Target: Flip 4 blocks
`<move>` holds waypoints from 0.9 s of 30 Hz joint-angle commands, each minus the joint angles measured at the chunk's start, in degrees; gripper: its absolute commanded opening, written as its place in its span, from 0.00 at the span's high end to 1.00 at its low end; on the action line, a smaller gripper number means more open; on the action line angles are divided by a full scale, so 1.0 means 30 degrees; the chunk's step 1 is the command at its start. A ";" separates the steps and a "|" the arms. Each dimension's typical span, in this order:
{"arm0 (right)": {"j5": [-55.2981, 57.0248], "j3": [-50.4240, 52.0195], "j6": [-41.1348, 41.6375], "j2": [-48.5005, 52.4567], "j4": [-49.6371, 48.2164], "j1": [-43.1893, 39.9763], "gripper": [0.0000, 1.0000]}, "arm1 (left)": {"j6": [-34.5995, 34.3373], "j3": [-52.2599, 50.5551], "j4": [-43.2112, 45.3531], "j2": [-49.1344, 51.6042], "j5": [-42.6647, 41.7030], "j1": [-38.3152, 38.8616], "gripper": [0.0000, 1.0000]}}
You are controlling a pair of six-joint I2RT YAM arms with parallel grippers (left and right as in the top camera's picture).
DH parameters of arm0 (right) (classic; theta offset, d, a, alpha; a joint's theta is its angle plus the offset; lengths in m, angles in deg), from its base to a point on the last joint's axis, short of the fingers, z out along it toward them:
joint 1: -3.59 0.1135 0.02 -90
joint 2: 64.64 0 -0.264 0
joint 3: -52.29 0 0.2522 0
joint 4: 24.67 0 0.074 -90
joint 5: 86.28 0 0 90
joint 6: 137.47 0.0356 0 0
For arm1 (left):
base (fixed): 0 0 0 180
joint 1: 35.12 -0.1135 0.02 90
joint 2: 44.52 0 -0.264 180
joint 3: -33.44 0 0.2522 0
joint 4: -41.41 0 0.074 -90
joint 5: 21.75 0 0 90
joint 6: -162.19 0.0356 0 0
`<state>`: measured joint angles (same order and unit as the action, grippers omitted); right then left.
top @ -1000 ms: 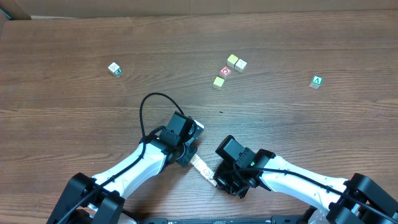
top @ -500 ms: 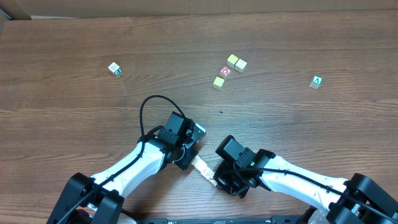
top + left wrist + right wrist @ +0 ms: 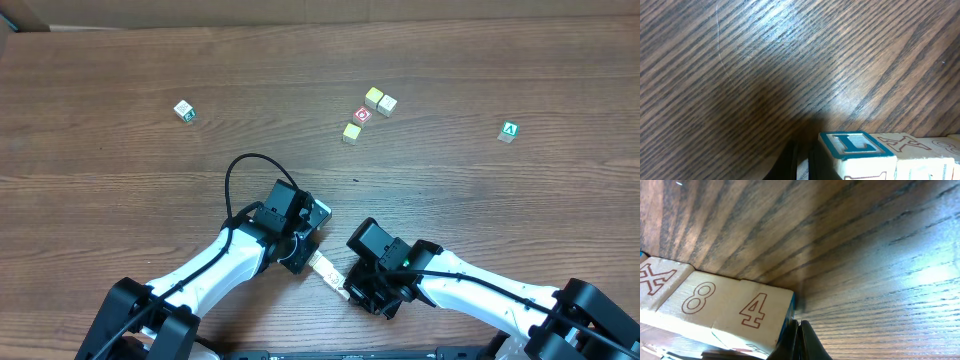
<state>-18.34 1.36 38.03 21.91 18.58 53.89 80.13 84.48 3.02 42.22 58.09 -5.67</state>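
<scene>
A short row of pale-wood blocks (image 3: 326,268) lies on the table between my two grippers. In the left wrist view its near end is a cube with a blue L face (image 3: 851,144), and an X cube (image 3: 905,145) follows. The right wrist view shows the X (image 3: 657,280), 8 (image 3: 699,299) and 4 (image 3: 756,311) cubes with brown print. My left gripper (image 3: 304,256) (image 3: 803,165) is shut, its tips just left of the L cube. Shut as well, my right gripper (image 3: 349,287) (image 3: 800,339) sits against the lower edge of the 4 cube.
Further back stand two yellowish cubes (image 3: 380,100), a third (image 3: 352,131) and a cube with a red-and-white ring face (image 3: 363,115). Green-marked cubes sit far left (image 3: 184,111) and far right (image 3: 509,131). A black cable (image 3: 232,180) loops above the left arm.
My left gripper has edged slightly right and toward the row of blocks. The right arm and the blocks have not moved.
</scene>
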 commanded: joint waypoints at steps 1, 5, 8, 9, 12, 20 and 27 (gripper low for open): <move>0.0554 -0.0182 0.0007 0.0087 -0.0568 0.0073 0.96 | 0.0415 -0.0794 -0.0284 0.0692 -0.1129 0.0087 0.96; 0.0546 -0.0182 0.0015 0.0087 -0.0903 0.0073 0.96 | 0.0415 -0.0794 -0.0277 0.0692 -0.1137 0.0102 0.96; 0.0546 -0.0182 0.0015 0.0087 -0.0991 0.0073 0.96 | 0.0415 -0.0794 -0.0211 0.0692 -0.1129 0.0364 0.96; 0.0546 -0.0182 0.0015 0.0087 -0.0991 0.0073 0.96 | 0.0415 -0.0794 -0.0182 0.0692 -0.1115 0.0510 0.96; 0.0539 -0.0182 0.0015 0.0087 -0.1042 0.0102 0.96 | 0.0393 -0.0794 -0.0066 0.0692 -0.0991 0.0954 0.96; 0.0685 -0.0182 0.0036 0.0087 -0.1253 0.0758 0.96 | 0.0051 -0.0794 0.0015 0.0692 -0.0430 0.1566 0.96; 0.0699 -0.0182 0.0022 0.0087 -0.1268 0.0780 0.96 | 0.0058 -0.0794 0.0102 0.0692 -0.0437 0.1574 0.96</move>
<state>-16.97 1.60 38.20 21.91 17.40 55.92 80.28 84.44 3.74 42.11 61.42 -3.20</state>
